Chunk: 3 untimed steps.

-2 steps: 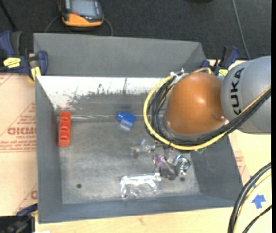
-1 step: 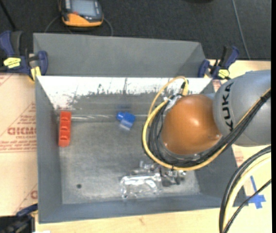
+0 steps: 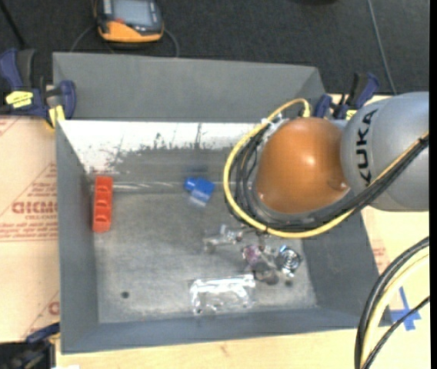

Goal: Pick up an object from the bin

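The grey bin (image 3: 180,75) holds a small blue piece (image 3: 198,188) near the middle of its floor, and everything else is placed from that piece. Far to its left, close to the bin's left wall, an orange block (image 3: 101,204) lies lengthwise. Below the blue piece, near the front wall, lies a crinkled clear wrapper (image 3: 220,292). To the lower right of the blue piece sits a heap of small metal bits (image 3: 278,264), with one grey bit (image 3: 220,239) lying a little apart on the side nearer the blue piece. The hand (image 3: 258,252) is hidden under the arm's orange cover (image 3: 299,167), which hangs just right of the blue piece; whether the hand is spread or pressed together I cannot tell
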### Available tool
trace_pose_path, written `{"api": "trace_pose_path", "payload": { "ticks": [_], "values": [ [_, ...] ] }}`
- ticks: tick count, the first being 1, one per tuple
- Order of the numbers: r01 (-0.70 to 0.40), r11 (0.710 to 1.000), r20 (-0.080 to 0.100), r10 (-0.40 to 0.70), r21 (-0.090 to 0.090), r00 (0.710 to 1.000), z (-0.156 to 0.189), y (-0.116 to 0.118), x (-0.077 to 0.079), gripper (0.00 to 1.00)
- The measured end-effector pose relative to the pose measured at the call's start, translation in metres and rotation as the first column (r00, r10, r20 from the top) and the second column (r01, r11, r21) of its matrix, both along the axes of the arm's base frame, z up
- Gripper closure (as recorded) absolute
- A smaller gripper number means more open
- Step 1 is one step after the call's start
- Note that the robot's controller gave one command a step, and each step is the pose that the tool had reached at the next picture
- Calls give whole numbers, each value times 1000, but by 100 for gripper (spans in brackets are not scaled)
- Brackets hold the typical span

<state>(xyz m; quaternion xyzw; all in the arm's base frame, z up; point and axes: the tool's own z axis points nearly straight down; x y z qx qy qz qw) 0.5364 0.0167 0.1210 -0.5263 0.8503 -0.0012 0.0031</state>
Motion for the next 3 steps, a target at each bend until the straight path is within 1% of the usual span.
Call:
{"api": "trace_pose_path", "payload": {
  "ticks": [1,2,3],
  "values": [
    [-352,936,-2,352,-3,936,-43,-63,36,0],
    [-351,936,-2,351,0,936,-42,-60,36,100],
    [-390,921,-9,389,-2,921,-25,-118,-22,100]
  ]
}}
